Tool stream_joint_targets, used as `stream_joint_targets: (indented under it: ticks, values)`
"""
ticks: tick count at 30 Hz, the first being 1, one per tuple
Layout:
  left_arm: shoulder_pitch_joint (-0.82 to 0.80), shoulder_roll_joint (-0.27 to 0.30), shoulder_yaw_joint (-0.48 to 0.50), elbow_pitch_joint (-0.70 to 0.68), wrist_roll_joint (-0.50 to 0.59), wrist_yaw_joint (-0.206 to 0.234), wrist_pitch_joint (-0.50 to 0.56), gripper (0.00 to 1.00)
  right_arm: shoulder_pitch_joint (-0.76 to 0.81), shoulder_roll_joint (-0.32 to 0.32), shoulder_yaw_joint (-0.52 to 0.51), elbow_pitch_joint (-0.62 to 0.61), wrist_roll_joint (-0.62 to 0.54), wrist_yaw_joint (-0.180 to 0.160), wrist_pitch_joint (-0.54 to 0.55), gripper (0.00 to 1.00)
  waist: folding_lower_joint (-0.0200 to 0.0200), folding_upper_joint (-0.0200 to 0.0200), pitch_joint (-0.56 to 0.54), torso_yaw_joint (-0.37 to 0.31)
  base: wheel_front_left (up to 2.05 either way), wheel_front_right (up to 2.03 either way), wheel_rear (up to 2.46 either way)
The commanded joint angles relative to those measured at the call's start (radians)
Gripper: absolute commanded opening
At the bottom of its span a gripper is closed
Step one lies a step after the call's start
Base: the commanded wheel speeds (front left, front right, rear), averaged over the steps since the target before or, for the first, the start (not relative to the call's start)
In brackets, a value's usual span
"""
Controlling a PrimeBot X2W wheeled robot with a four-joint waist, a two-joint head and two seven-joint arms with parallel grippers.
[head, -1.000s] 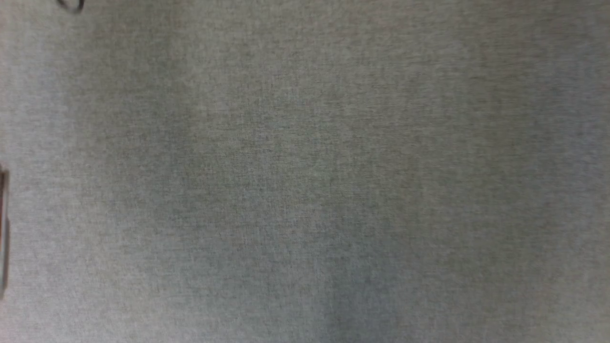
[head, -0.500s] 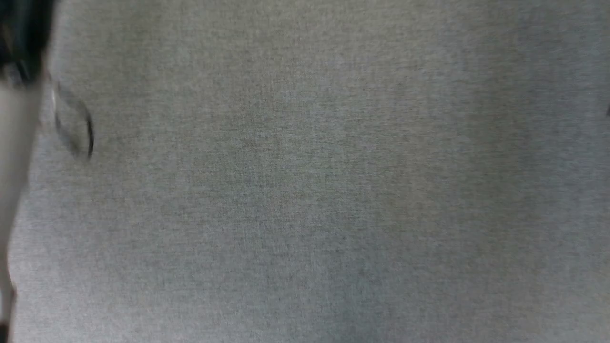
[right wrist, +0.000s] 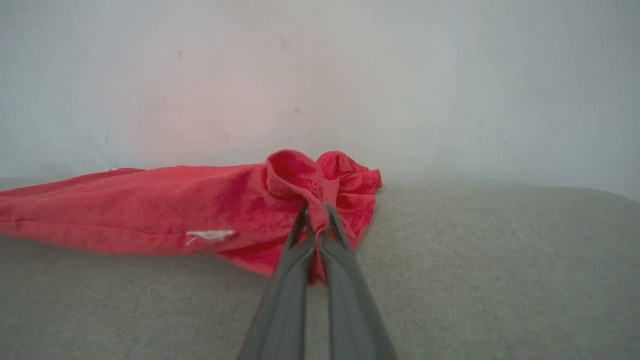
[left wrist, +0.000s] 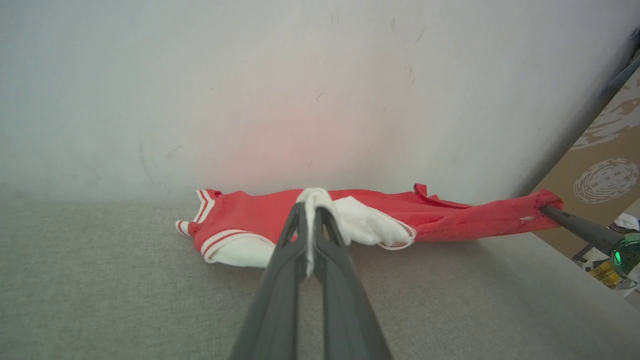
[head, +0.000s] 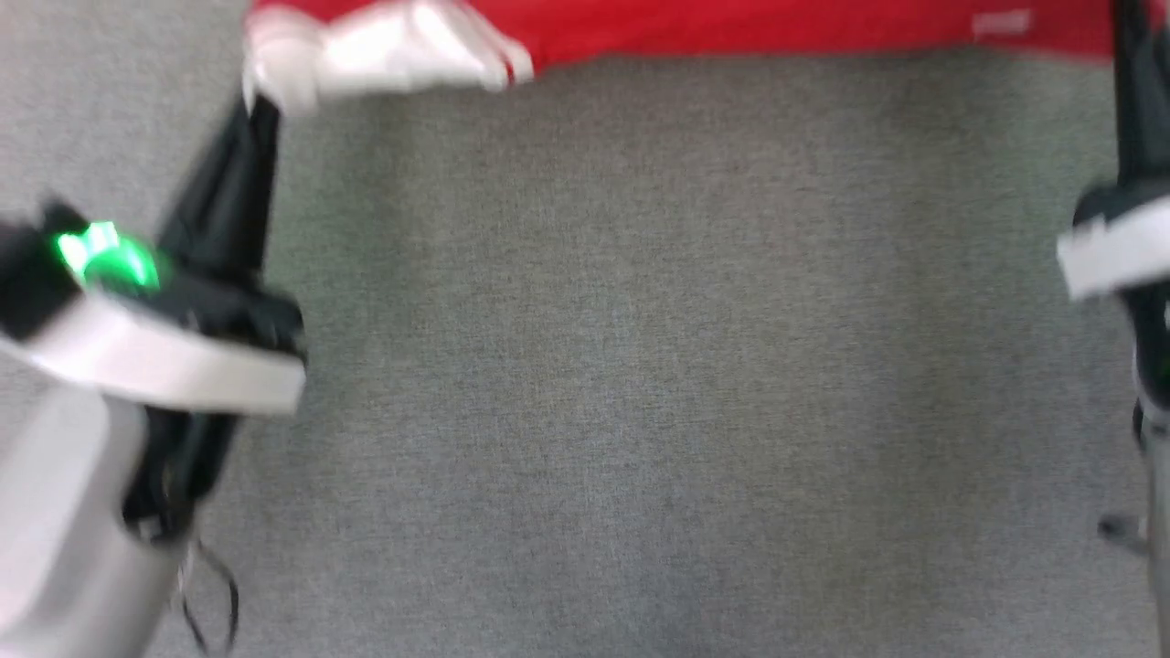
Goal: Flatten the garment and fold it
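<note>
The garment (head: 749,26), a red jersey, lies as a stretched band along the upper edge of the head view, long axis running left to right, on the grey cloth surface (head: 594,366). The left gripper (head: 260,108), jaws closed on a white sleeve (head: 366,55) at upper left, and the right gripper (head: 1126,37), jaws closed on a bunched red end at upper right, hold its two ends; neither is nearer. The left wrist view adds striped trim and a second sleeve left of centre; the right wrist view adds a small white tag and a pale wall (right wrist: 320,75) close behind. Flattening probably calls for an even pull toward the lower edge
</note>
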Motion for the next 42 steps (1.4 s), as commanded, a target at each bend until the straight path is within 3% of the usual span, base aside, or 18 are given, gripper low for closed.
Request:
stream_joint_targets:
  ticks: [1, 13, 19, 33, 42]
  values:
    - [0.043, 0.006, 0.005, -0.010, -0.010, 0.010, -0.005, 0.00, 0.042, 0.010, -0.017, -0.014, 0.007, -0.001, 0.007, 0.00, 0.0003, 0.0000, -0.050, -0.002, 0.00, 0.00, 0.00]
    - [0.347, 0.011, -0.053, -0.016, -0.082, 0.034, 0.030, 0.00, 0.370, 0.100, -0.115, -0.043, 0.023, -0.001, 0.049, 0.00, 0.0003, 0.0000, -0.193, 0.011, 0.00, 0.00, 0.00]
    - [0.446, 0.016, -0.079, -0.022, -0.119, 0.036, 0.054, 0.00, 0.486, 0.104, -0.100, -0.069, 0.063, -0.001, 0.115, 0.00, 0.0003, 0.0000, -0.246, 0.015, 0.00, 0.00, 0.00]
    - [0.636, 0.085, -0.172, -0.098, -0.253, 0.048, 0.252, 0.00, 0.749, 0.017, -0.070, -0.174, 0.165, -0.001, 0.456, 0.00, 0.0003, 0.0000, -0.377, 0.036, 0.00, 0.00, 0.00]
    - [0.729, 0.122, -0.191, -0.154, -0.331, 0.072, 0.321, 0.00, 0.874, 0.026, -0.116, -0.239, 0.202, -0.001, 0.662, 0.00, 0.0003, 0.0000, -0.417, 0.042, 0.00, 0.00, 0.00]
